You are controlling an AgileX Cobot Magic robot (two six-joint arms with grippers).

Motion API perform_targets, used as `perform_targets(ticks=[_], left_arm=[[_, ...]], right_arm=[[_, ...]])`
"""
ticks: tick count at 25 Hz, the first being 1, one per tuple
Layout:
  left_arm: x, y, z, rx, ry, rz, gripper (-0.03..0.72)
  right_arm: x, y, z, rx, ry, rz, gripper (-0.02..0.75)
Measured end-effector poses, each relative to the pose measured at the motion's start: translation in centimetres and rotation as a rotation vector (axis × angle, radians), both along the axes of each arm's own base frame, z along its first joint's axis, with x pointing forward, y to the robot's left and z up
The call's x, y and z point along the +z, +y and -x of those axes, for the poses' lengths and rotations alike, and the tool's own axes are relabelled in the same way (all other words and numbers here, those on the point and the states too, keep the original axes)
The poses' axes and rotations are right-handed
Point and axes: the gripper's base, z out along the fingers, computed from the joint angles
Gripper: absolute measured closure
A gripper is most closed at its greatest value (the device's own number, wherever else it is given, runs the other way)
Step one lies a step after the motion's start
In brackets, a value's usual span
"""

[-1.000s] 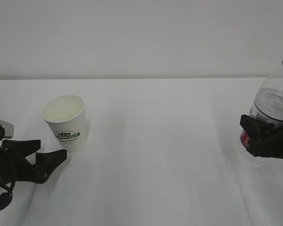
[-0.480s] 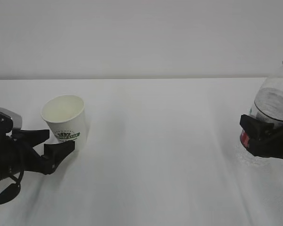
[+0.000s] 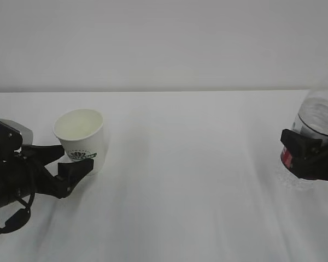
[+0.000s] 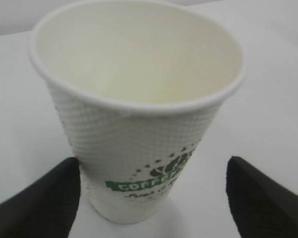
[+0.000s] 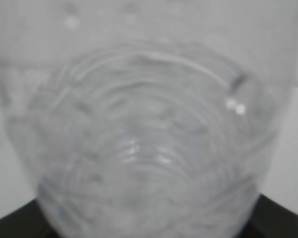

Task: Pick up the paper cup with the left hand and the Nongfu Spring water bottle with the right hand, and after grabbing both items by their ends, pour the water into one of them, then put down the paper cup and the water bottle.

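Your left claw (image 3: 65,164) straddles the cup (image 3: 82,139), jaws wide; your right claw (image 3: 309,158) clamps the bottle (image 3: 317,117). Cup grasp, pouring and set-down remain.

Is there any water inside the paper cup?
No, the left wrist view looks straight into the paper cup and shows only its dry cream inside.

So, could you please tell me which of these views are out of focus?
Right wrist view: the water bottle fills the frame, heavily blurred. Left wrist view: the paper cup is slightly soft, logo smeared. Exterior view: fairly sharp, evenly lit, faint shadows on the white table.
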Motion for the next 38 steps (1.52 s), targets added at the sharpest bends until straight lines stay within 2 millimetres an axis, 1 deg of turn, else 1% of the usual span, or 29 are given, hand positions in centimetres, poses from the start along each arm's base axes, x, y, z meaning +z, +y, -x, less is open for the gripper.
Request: perform_targets(ticks=[4,9,12,21,29,33,38], left_arm=[[-0.2,0.0,0.0,0.004,0.007,-0.001,-0.004],[-2.0,-0.1,-0.5,-0.001,0.053,-0.010,-0.004],[-2.5,-0.5,-0.7,-0.006,0.061,-0.011,-0.004],[-2.0,-0.7,-2.2,0.022,0.016,-0.001,-0.004],[-2.4,-1.0,-3.3,0.016,-0.003,0.003,-0.004],[-2.3,-1.5,-3.3,0.001,-0.007,0.004,-0.004],[-2.4,-1.5,-3.3,0.010,-0.005,0.004,-0.004]], right_arm=[[0.2,0.0,0.0,0.000,-0.005,0.000,0.284],[0.1,0.0,0.0,0.000,0.000,0.001,0.284],[0.1,0.0,0.1,0.000,0.000,0.002,0.284],[0.1,0.0,0.1,0.000,0.002,0.002,0.284],[0.1,0.0,0.1,0.000,0.002,0.002,0.284],[0.1,0.0,0.1,0.000,0.002,0.002,0.285],[0.1,0.0,0.1,0.000,0.002,0.002,0.285]])
